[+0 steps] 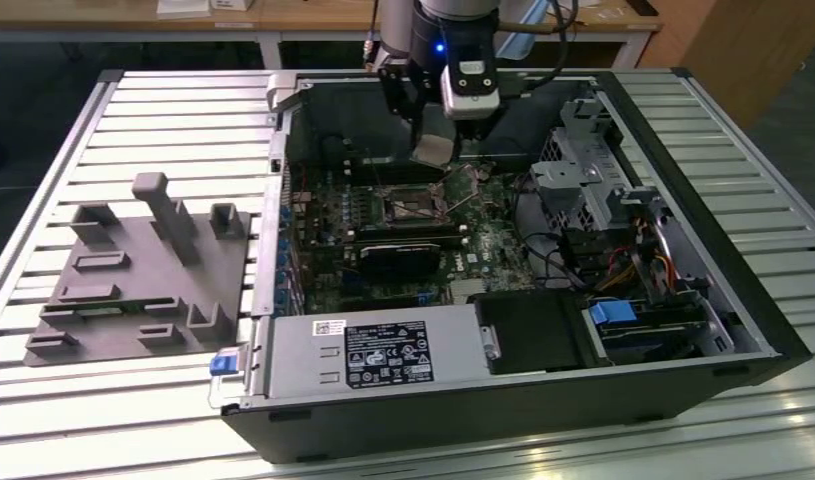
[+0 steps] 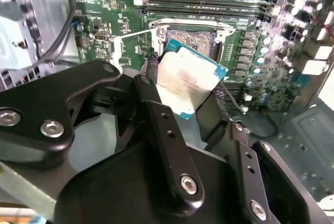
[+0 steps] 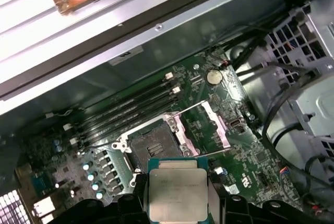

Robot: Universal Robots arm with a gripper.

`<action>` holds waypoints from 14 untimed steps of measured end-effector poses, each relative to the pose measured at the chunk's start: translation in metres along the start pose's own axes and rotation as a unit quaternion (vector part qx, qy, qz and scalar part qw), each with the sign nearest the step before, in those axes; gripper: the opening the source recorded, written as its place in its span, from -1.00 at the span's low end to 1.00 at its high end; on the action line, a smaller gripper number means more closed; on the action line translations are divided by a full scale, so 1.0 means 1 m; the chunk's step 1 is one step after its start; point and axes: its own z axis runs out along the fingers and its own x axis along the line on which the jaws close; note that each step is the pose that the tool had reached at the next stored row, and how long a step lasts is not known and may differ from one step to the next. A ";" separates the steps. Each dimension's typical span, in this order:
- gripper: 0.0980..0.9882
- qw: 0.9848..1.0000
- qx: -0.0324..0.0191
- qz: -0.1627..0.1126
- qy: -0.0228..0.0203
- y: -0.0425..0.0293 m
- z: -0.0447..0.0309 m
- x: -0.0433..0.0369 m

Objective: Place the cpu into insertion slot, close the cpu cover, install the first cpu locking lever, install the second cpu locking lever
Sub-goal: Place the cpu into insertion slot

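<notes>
My gripper (image 1: 438, 138) hangs inside the open computer case, shut on the cpu (image 1: 434, 151), a small square chip with a silvery top. In both wrist views the cpu (image 2: 188, 80) (image 3: 177, 192) sits clamped between black fingers (image 2: 151, 98) by two opposite edges. The insertion slot (image 1: 410, 207) (image 3: 154, 143) (image 2: 190, 38) lies on the green motherboard just below and ahead of the chip, with its dark pin field bare. The cpu cover (image 3: 218, 129), a silver frame plate, is folded open beside the slot. The chip is held above the slot and apart from it.
A black heatsink (image 1: 400, 262) and a grey power supply box (image 1: 367, 355) lie in front of the slot. Long memory slots (image 3: 130, 106) run beside it. A drive cage with cables (image 1: 594, 180) stands at the exterior view's right. A grey fixture plate (image 1: 140, 270) lies outside the case.
</notes>
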 end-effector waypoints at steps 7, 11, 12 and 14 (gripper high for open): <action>-0.01 0.999 -0.001 0.050 -0.004 -0.0001 0.0009 0.0000; -0.01 0.997 -0.001 0.077 -0.006 -0.0001 0.0014 0.0000; -0.01 0.996 -0.002 0.084 -0.006 -0.0001 0.0015 0.0000; -0.01 0.995 -0.002 0.098 -0.007 -0.0001 0.0018 0.0000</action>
